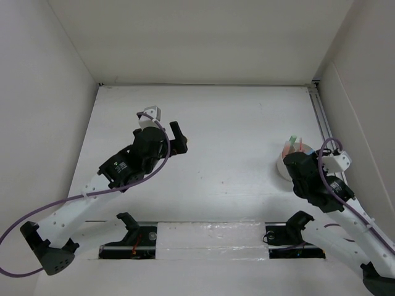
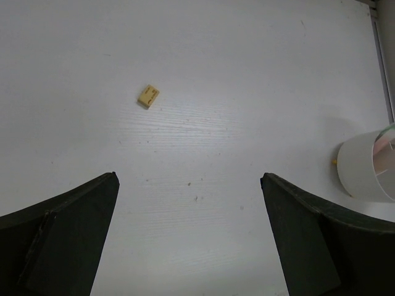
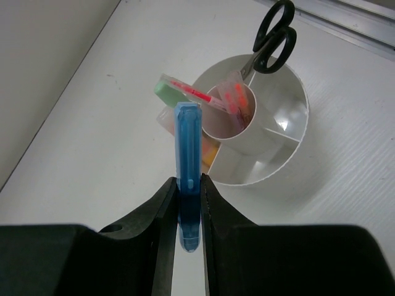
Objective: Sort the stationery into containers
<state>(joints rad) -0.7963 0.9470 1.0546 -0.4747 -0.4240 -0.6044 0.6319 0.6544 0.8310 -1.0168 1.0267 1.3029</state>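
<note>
Right claw [image 3: 188, 182]: clenched on the blue marker [image 3: 188, 142], pinching it near its lower end.
Marker's long way: it points straight out from the claw, toward the cup [image 3: 281, 120].
Cup from the claw: just ahead, and a bit to the right in the right wrist view. The marker's far tip sits by the cup's near-left edge.
In the cup: scissors [image 3: 274, 37] stand in the far part and pink pens [image 3: 237, 98] in the middle tube. A green marker [image 3: 170, 92] and an orange marker [image 3: 210, 154] are on the left side.
Free part: the near-right part shows only white floor.
Height: the tip looks to be above the rim, but you cannot be sure from this angle.
Left claw [image 2: 188, 177]: spread wide, holding nothing, above the table [image 2: 216, 61].
Yellow piece [image 2: 148, 95]: it lies flat on the table, ahead of the left claw and a little to its left, well apart from the cup.
Nearer arm: the right one is at the cup and the left one is nearer the yellow piece.
Your next move, as a guess: bring the marker's tip over a part of the cup, tip it downward, then let go.
</note>
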